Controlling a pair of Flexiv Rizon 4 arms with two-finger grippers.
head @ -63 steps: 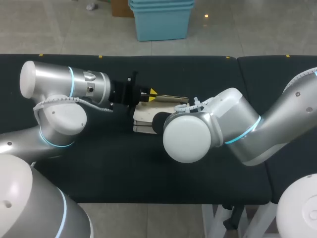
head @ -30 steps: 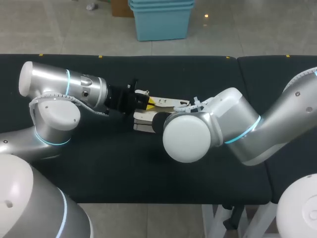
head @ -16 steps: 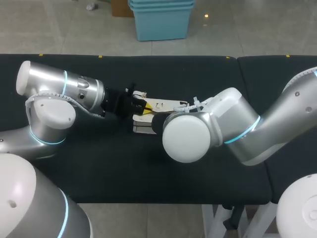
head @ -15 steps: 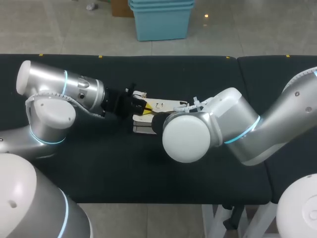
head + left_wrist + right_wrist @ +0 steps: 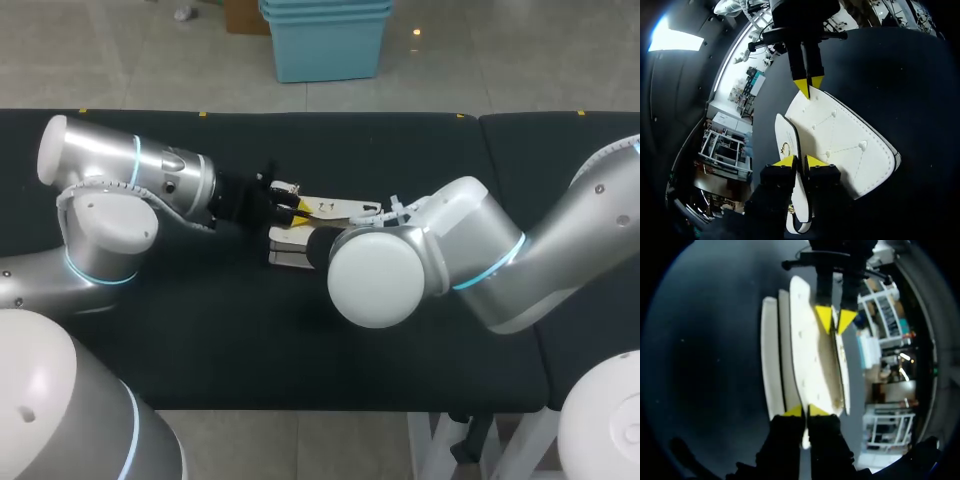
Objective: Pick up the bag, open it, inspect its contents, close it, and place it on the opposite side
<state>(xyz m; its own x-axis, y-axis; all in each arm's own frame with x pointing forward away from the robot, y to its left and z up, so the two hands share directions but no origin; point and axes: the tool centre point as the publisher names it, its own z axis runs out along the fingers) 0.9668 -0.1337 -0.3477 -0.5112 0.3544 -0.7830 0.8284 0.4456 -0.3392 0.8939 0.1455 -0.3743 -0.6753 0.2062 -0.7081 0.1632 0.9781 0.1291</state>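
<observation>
- My left gripper (image 5: 801, 161) is pressed together on a thin edge of the white bag (image 5: 840, 145).
- My right gripper (image 5: 806, 411) pinches the bag's opposite end.
- The bag is mid-table (image 5: 400, 150), between both grippers.

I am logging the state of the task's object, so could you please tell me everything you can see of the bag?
The bag is white and leather-like, with dark edging, stitched seams with small studs, and a gold-coloured ring clasp on its flap. The flap stands slightly apart from the body. The bag spans the gap between both grippers over the middle of the dark table. The left gripper pinches the flap's edge and the right gripper pinches the opposite end. Whether it rests on the table cannot be told.
</observation>
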